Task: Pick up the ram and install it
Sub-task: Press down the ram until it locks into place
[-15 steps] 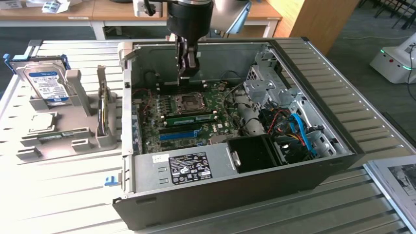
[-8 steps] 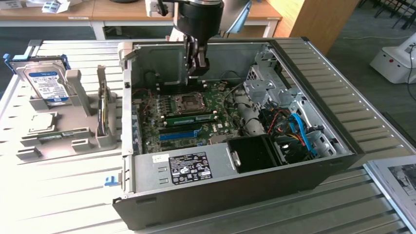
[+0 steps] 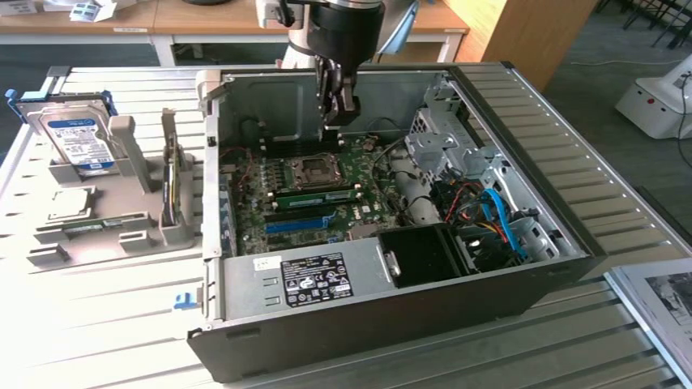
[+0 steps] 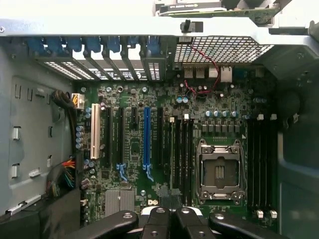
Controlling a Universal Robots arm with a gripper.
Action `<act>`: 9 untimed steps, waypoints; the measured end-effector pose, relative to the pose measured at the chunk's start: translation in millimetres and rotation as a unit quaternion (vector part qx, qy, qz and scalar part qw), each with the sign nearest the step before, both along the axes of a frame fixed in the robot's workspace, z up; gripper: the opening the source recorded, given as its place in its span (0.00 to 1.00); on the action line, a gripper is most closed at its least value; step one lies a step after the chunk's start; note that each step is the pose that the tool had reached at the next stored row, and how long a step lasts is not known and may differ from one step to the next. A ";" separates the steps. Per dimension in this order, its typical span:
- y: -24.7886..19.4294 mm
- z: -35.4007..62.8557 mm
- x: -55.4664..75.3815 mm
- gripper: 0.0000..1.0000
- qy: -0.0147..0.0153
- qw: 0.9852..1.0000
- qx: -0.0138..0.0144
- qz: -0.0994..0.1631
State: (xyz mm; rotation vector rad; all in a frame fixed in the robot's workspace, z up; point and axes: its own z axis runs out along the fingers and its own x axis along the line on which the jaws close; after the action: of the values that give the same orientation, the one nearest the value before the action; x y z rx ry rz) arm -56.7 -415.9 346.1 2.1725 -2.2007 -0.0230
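The ram (image 3: 313, 195) stands on edge in a slot on the green board (image 3: 308, 207) inside the open computer case (image 3: 368, 304), beside the empty square socket (image 3: 317, 169). It sits low there because slots hold sticks snug. The gripper (image 3: 337, 113) hangs above the board with its fingers together, holding nothing. A hard drive (image 3: 78, 142) rests in the gray holder (image 3: 119, 235) outside.

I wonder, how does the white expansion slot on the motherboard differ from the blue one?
The white slot is white, while the blue slot is bright blue. The blue slot runs a little longer than the white slot. The blue slot ends in a light blue clip; the white slot shows none. The blue slot lies nearer the processor socket than the white slot. Both are empty and lie parallel on the motherboard.
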 end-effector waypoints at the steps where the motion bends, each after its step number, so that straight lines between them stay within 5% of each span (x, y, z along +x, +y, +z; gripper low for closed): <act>1: 0.0 0.0 0.0 0.10 0.000 1.000 0.000 0.000; 9: 0.1 3.2 0.1 0.10 0.000 1.000 0.000 0.000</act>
State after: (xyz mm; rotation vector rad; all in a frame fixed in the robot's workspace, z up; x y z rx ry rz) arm -56.6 -415.8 349.3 2.1724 -2.2008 -0.0230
